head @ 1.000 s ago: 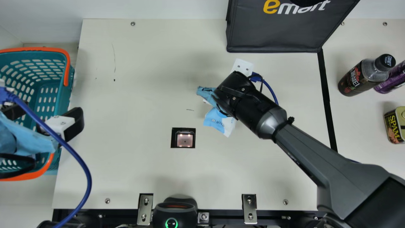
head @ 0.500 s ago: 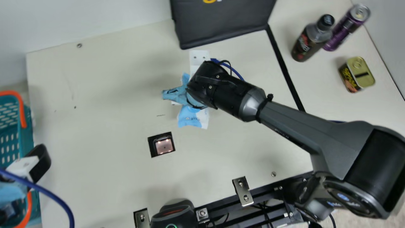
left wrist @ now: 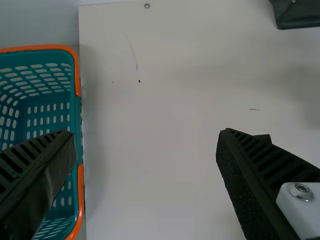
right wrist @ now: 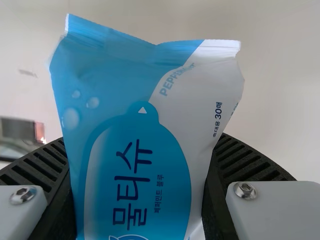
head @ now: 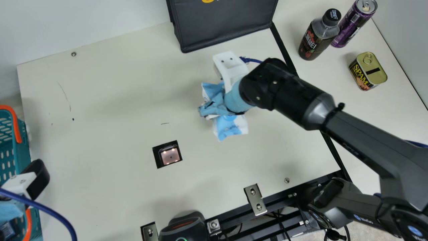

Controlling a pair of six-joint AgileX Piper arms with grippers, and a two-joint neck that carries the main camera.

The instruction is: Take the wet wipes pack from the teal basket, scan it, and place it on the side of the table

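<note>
Our right gripper [right wrist: 142, 150] grips the wet wipes pack [right wrist: 132, 95] over the tabletop [head: 110, 150], right of the scanner window [head: 170, 156]; our left gripper [left wrist: 145, 135] gapes wide near the teal basket [head: 23, 144]. We count the taking-out done, cannot tell about the scan, and judge that side placement remains.

Read on blue-and-white soft plastic wipes pack [right wrist: 120, 100], held in right gripper [head: 214, 106]: "물티슈", "페퍼민트 블루", "30매", "PEPPERMINT" (end creased). Well right of gripper, on gold-topped rectangular metal can [head: 369, 71]: "SPAM". Below and right of gripper, on dark grey rounded arm housing [head: 354, 209]: "WeGo", small. Above and right, on dark clear-shouldered bottle [head: 315, 42] and slim purple can [head: 352, 25]: print too small to read surely.
</note>
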